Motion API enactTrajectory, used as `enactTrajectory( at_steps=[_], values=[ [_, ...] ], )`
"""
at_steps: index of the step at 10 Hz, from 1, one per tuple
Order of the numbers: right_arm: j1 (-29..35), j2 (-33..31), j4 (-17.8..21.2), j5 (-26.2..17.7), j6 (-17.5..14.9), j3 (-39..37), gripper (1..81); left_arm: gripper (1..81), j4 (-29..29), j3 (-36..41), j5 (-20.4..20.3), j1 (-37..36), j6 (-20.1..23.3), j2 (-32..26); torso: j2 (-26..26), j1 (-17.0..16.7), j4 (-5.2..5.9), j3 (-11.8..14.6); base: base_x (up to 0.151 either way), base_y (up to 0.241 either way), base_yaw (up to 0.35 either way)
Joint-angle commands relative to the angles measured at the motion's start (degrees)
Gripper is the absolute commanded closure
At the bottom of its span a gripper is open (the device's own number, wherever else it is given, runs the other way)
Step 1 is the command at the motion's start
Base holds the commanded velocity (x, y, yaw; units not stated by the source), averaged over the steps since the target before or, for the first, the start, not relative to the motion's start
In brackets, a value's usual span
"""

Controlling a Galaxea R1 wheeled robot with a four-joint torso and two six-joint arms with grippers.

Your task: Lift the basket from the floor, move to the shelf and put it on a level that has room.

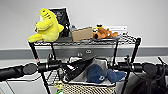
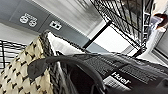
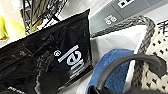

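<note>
I am facing the shelf [image 1: 135, 47], a black wire rack standing against a pale wall. Both of my arms are reaching in from the sides at about the height of its second tier, and between them I am carrying the basket [image 1: 86, 88], a woven beige one with a dark braided rim and a white lining.

The basket is sitting low in my head view, in front of the rack and below its top tier. Inside it are lying a glossy black pouch [image 1: 76, 67] with white lettering, leaning toward my left arm, and something soft and blue [image 1: 96, 73] beside it.

My left gripper [image 2: 62, 72] is at the basket's rim, where a dark curved handle is arching over the weave; this gripper is clamped on the handle. My right gripper [image 3: 110, 86] is at the opposite rim by a similar dark handle, and it is clamped too.

On the top tier are resting a yellow plush toy [image 1: 46, 26], a brown cardboard box [image 1: 82, 34], an orange plush toy [image 1: 104, 33] and a dark package [image 1: 61, 18] leaning behind the yellow one.
</note>
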Motion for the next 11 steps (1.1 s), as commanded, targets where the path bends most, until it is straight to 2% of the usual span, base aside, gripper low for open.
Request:
enactTrajectory(
  at_steps=[1, 4, 6, 11],
  values=[
    [12.6, 3.5, -1.1, 0.8, -0.2, -4.8, 81.1, 81.1, -0.4, -3.3, -0.1, -12.9, 0.4, 2.0, 0.0, 0.0, 0.00, 0.0, 0.000, 0.000, 0.000],
    [14.4, 5.3, -2.2, 0.3, -0.2, -8.8, 81.1, 81.1, 3.1, -8.1, 0.0, -12.9, 0.5, 4.7, 0.0, 0.0, 0.00, 0.0, 0.000, 0.000, 0.000],
    [15.0, 7.4, -2.6, -0.6, -0.2, -12.5, 81.1, 81.1, 4.0, -13.7, 1.7, -12.9, 0.5, 7.5, 0.0, 0.0, 0.00, 0.0, 0.000, 0.000, 0.000],
    [16.4, 11.9, -6.1, -3.4, -0.2, -21.9, 81.1, 81.1, 6.2, -23.4, 2.4, -13.0, 0.5, 12.2, 0.0, 0.0, 0.00, 0.0, 0.000, 0.000, 0.000]
  ],
)
